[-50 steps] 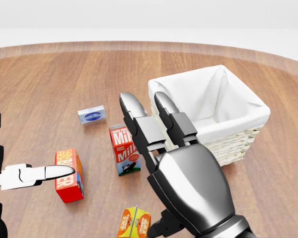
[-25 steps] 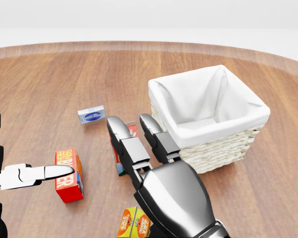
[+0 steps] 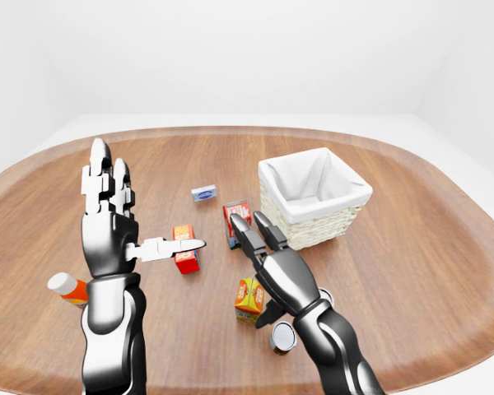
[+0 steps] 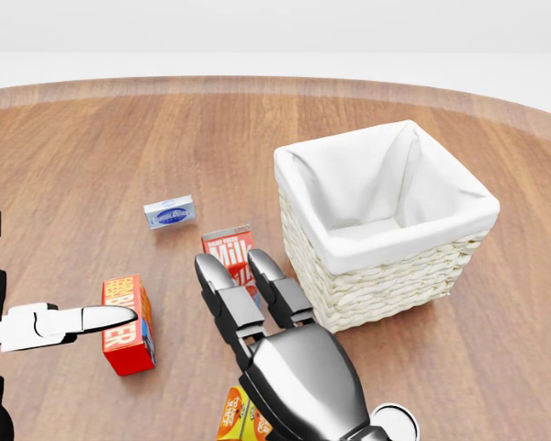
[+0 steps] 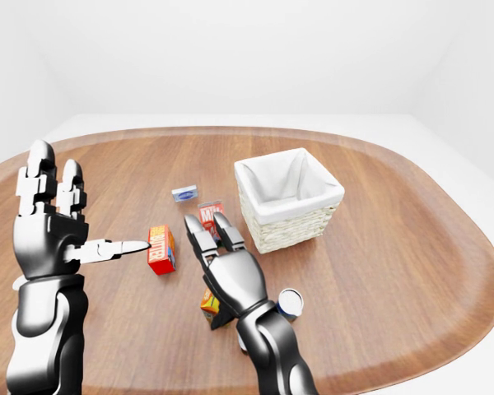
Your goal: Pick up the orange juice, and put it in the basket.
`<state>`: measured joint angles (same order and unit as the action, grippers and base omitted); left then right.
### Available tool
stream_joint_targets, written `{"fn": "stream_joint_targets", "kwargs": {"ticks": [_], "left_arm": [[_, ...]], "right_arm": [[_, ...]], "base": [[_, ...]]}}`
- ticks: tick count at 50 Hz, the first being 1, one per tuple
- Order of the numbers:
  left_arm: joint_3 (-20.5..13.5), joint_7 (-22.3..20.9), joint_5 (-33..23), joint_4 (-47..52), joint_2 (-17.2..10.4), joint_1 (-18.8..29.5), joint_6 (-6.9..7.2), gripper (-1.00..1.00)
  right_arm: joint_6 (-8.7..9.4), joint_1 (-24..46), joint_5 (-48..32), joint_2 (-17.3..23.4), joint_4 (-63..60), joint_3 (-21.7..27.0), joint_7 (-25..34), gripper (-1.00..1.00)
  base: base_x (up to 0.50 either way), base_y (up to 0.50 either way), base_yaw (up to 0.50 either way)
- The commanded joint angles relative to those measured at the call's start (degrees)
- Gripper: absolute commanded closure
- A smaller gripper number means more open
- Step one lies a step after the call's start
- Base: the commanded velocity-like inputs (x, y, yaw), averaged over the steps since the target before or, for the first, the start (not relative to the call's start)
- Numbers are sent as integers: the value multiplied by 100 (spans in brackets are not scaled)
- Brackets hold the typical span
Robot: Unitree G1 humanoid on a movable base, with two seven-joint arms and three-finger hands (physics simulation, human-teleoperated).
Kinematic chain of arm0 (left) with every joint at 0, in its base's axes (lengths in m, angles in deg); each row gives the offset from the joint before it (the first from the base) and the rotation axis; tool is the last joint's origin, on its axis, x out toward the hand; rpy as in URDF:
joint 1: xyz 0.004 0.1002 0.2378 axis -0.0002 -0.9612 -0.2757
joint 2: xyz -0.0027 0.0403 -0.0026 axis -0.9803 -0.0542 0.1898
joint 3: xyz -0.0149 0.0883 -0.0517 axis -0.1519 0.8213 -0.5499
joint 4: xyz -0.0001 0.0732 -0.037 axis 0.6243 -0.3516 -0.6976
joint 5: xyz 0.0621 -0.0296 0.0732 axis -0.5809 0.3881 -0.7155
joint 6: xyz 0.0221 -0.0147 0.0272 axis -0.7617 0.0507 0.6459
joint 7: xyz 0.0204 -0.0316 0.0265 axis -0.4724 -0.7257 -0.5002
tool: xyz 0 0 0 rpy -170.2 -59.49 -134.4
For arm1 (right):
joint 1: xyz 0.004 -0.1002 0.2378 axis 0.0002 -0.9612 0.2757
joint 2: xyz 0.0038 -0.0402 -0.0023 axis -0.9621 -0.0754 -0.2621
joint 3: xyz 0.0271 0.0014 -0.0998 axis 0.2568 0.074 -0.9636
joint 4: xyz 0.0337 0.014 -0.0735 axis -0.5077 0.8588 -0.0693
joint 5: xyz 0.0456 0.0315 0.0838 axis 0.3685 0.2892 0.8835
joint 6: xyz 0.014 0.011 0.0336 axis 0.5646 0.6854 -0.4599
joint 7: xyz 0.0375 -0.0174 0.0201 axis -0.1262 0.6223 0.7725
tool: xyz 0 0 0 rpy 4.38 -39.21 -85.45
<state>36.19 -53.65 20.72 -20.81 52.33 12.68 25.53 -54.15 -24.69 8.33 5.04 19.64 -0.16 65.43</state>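
Right hand (image 4: 289,367) has dropped lower and nearer the bottom of the head view than a second ago; it then covered the milk carton (image 4: 230,250) and part of the basket (image 4: 413,266), of which the basket now shows clear above it, the carton only partly. Nothing on the tabletop (image 3: 412,247) has shifted.

Orange juice (image 3: 249,298) stands upright near the bottom centre of the left-eye view, just under and beside the right palm, well short of the basket. Right fingers (image 4: 222,299) are extended and spread, gripping nothing. Left hand (image 3: 107,239) is raised on the left, fingers straight, thumb pointing toward the red box (image 3: 184,248), also empty.

Risks as I judge them:
- Palm sits over the carton top, fingers pointing past it. Closing from here may clip the gable and tip the carton rather than wrap it.
- A can (image 3: 283,337) lies just beside the juice near the wrist; a sideways approach could knock it rolling.
- Milk carton stands behind the juice, left of the basket; a low carry straying left could topple it.
- Basket rim is tall; a shallow lift may catch the wicker edge.
- Orange-capped bottom-left item (image 3: 67,288) is well apart, no concern.
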Motion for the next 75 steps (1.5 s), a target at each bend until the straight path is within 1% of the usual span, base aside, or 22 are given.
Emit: {"fn": "stream_joint_targets", "kwargs": {"ticks": [1,3,6,16,35,38,54,70,75], "left_arm": [[-3,3,8,-36,-6,11,0,-100],[5,6,4,-2,-2,3,0,-100],[-1,1,7,-40,-7,9,0,-100],[-1,3,6,-39,-6,9,0,-100],[0,1,10,-39,-8,9,0,-100],[-13,-5,17,-185,-9,17,0,-100],[21,15,10,52,12,-25,0,-100],[-8,2,31,-93,-7,10,0,-100],[11,14,22,25,2,-14,0,-100]], "right_arm": [[-243,12,236,34,707,88,-407,-100],[-315,30,273,25,888,108,-504,-100],[-341,34,283,3,967,108,-524,-100],[-553,216,342,-61,1728,264,-780,-100],[-553,361,445,-130,2492,464,-1057,-100],[-553,410,475,-149,2653,490,-1132,-100],[-553,619,483,-262,3332,555,-1353,-100],[-553,871,614,-405,3983,642,-1571,-100],[-553,942,631,-420,4239,681,-1678,-100]], "base": [[0,0,0],[0,0,0],[0,0,0],[0,0,0],[0,0,0],[0,0,0],[0,0,0],[0,0,0],[0,0,0]]}}
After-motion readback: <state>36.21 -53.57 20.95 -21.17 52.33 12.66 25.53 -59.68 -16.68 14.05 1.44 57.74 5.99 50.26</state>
